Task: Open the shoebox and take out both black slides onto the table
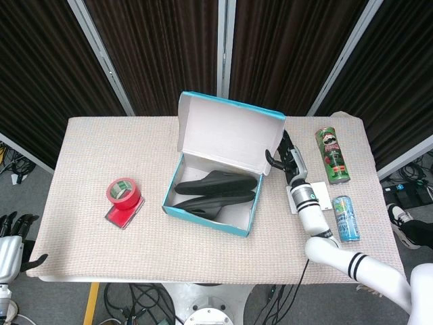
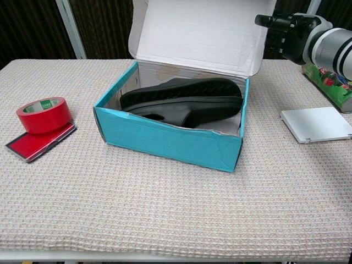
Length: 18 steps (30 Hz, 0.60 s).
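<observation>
Teal cardboard shoebox (image 1: 210,220) is sitting mid-desk, lid (image 1: 226,132) standing open, two black rubber slides (image 1: 215,190) lying inside. Right hand (image 1: 287,157) is hovering at the lid's right edge; it is open and holding nothing. Only head view is showing left hand (image 1: 12,238), lower left, off the desk, fingers apart.

Two cameras, one tabletop

Head view looks steeply down from above; chest view faces forward, low and close. Both share the shoebox (image 1: 211,203) (image 2: 165,137) and red tape (image 1: 123,191) (image 2: 43,114).

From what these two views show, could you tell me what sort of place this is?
Probably a robot test room, not a home: a cloth-covered table against dark curtains, loose cables on the grey floor beneath, and unrelated props like a red tape roll.
</observation>
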### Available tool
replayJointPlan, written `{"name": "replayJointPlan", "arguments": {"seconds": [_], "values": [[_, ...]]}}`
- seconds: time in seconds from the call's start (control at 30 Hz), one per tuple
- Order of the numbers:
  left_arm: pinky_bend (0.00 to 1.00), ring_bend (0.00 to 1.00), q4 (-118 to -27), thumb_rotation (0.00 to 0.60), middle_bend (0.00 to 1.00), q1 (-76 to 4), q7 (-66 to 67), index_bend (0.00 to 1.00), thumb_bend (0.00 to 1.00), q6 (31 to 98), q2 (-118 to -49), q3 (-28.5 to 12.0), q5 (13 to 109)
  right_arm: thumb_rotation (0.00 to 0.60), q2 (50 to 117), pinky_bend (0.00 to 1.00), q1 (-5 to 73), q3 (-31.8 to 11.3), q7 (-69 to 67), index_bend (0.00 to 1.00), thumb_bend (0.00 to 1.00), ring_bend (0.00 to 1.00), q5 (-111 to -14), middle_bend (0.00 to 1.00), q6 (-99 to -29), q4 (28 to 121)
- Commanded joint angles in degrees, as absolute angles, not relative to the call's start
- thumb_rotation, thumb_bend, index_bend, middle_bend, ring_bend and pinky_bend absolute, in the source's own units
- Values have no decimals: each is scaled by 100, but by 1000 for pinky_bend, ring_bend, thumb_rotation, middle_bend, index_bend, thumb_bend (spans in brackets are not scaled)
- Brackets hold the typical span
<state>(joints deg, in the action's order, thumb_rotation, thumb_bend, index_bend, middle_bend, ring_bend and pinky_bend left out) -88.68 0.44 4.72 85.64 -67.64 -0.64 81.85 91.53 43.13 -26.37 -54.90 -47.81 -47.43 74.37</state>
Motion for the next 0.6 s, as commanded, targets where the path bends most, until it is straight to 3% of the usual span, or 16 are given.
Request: {"name": "replayJointPlan", "arguments": {"seconds": [0.03,0.13,0.23,0.4,0.53,0.6], "values": [[66,49,-8862,600,150,48,467,177,70,8579,-6763,-70,8194,600,9588,0,4369,-3026,-4679,0,230,0,-4421,0,-5727,7227],[66,49,-8860,600,150,44,471,177,71,8579,-6756,-72,8207,600,9763,0,4329,-3003,-4345,0,222,0,-4920,0,-6492,7014],[66,49,-8872,600,150,29,483,177,71,8558,-6748,-78,8211,600,9736,0,4267,-2524,-4069,0,223,0,-6074,0,-7144,6704],[66,49,-8906,600,150,-1,514,177,71,8521,-6734,-99,8197,600,8893,0,4036,-1488,-3730,0,150,0,-7579,20,-7129,7218],[66,49,-8948,600,150,-25,520,177,71,8492,-6730,-96,8220,600,8165,0,4119,-950,-3237,9,120,0,-8407,136,-6769,7849],[66,49,-8955,600,150,-23,509,178,71,8495,-6732,-92,8227,600,8013,0,4160,-763,-2912,60,112,0,-8649,182,-6631,8073]]}}
